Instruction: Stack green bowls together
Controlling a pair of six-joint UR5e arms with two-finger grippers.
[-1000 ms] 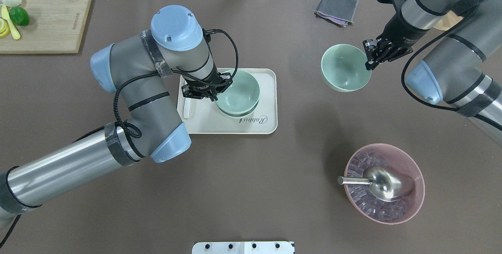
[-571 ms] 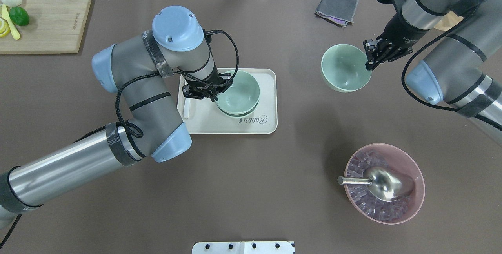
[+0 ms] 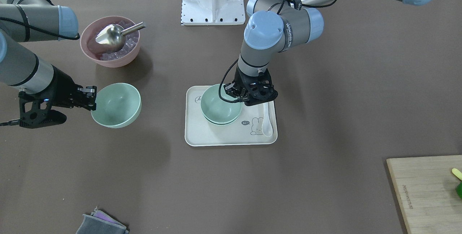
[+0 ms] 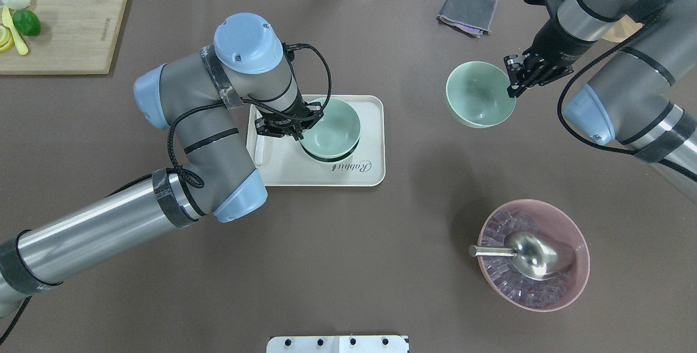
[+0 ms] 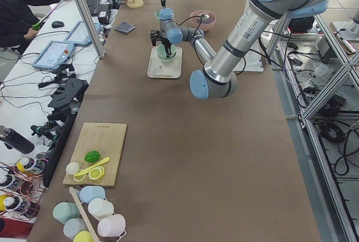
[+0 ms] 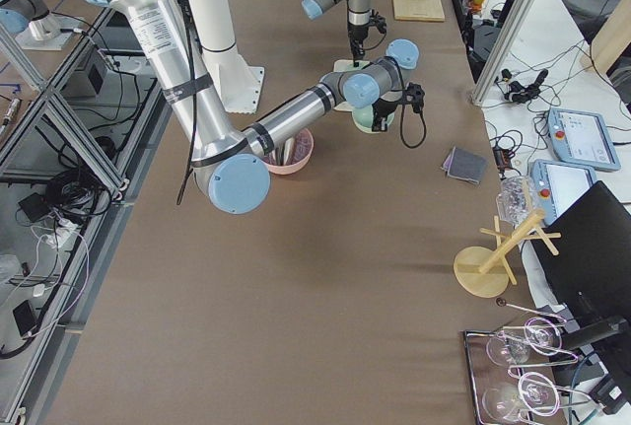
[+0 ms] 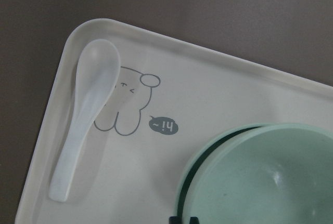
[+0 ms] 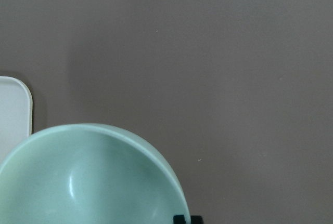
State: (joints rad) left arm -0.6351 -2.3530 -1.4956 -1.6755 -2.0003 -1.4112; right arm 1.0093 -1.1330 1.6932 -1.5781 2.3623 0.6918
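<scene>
Two green bowls sit on the cream tray point(image 4: 370, 173). My left gripper point(image 4: 297, 124) is shut on the rim of the upper green bowl point(image 4: 332, 124) and holds it just over the lower green bowl point(image 3: 220, 122), with a dark gap between them. The upper bowl also shows in the left wrist view point(image 7: 260, 182). My right gripper point(image 4: 512, 80) is shut on the rim of the third green bowl point(image 4: 479, 94) and holds it above the table at the right. That bowl also shows in the right wrist view point(image 8: 88, 182).
A white spoon point(image 4: 260, 151) lies on the tray's left side. A pink bowl point(image 4: 577, 233) with ice and a metal scoop point(image 4: 528, 255) stands near right. A grey cloth point(image 4: 467, 11) lies far right, and a cutting board point(image 4: 71, 31) with lime and lemon far left.
My left arm has shifted slightly and the upper bowl on the tray has come down a little toward the lower bowl. The right arm and its bowl have not moved.
</scene>
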